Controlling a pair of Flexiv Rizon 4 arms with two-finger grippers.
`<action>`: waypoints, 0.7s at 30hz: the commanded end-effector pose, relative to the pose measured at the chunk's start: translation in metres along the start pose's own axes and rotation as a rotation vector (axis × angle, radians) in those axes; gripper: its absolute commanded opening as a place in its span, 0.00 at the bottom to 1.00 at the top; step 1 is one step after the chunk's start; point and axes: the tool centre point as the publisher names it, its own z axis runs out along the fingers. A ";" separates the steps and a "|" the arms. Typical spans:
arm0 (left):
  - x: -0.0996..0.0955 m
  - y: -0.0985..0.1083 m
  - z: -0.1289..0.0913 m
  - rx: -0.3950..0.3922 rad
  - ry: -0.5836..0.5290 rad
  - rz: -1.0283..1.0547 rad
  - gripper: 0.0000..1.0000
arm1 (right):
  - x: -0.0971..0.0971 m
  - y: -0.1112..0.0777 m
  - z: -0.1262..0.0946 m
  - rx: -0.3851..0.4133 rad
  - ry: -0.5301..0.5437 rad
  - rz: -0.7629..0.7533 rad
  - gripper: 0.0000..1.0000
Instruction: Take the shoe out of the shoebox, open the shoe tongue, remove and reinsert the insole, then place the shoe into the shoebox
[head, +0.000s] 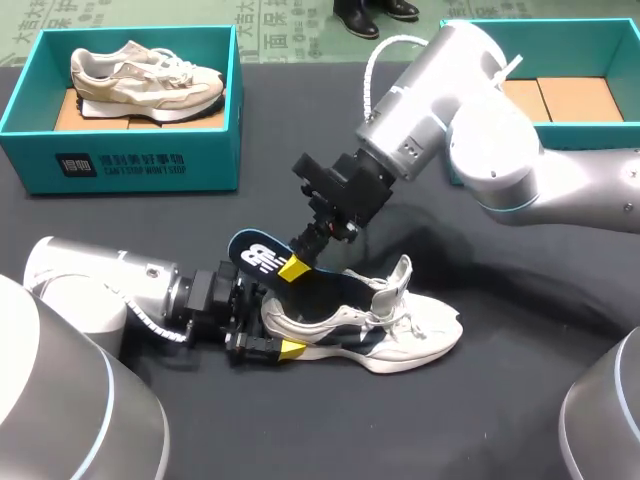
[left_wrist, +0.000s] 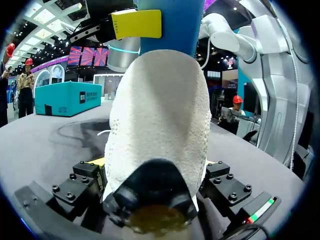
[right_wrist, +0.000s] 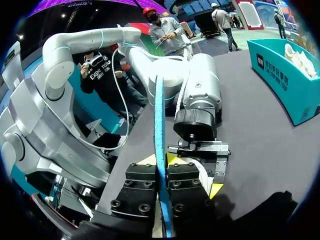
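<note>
The right arm (head: 520, 150) comes in from the right and past the middle, its wrist angled gently down toward the shoe's heel. The left arm (head: 100, 290) lies low along the bench (head: 480, 420), reaching in level from the near left.

The bench is covered in dark cloth. At its far left stands a teal shoebox (head: 120, 160) with a pale second shoe (head: 140, 75) inside. At the far right is another teal box (head: 540, 25) with brown card in its bottom.

The white shoe (head: 400, 325) rests on the bench near the middle, well apart from both boxes. Its toe points right and its tongue (head: 401, 270) is lifted.

The blue insole (head: 262, 258) slants out of the shoe's opening. One end is down inside and the other is raised over the heel.

The right fingers (head: 293, 268) are clenched on the insole; the right wrist view shows it edge-on, pinched between them. The left fingers (head: 290, 348) clamp the shoe's heel from both sides; in the left wrist view the heel fills the space between them.
</note>
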 end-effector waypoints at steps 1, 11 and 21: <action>0.000 0.001 0.000 -0.001 -0.001 -0.001 0.00 | 0.002 0.000 0.000 0.001 -0.004 0.002 0.00; 0.000 0.001 0.000 -0.001 -0.001 -0.001 0.00 | -0.008 0.036 0.000 -0.100 0.027 -0.065 0.00; 0.000 0.001 0.000 -0.001 -0.001 -0.001 0.00 | 0.031 0.078 -0.059 -0.310 -0.031 -0.140 0.00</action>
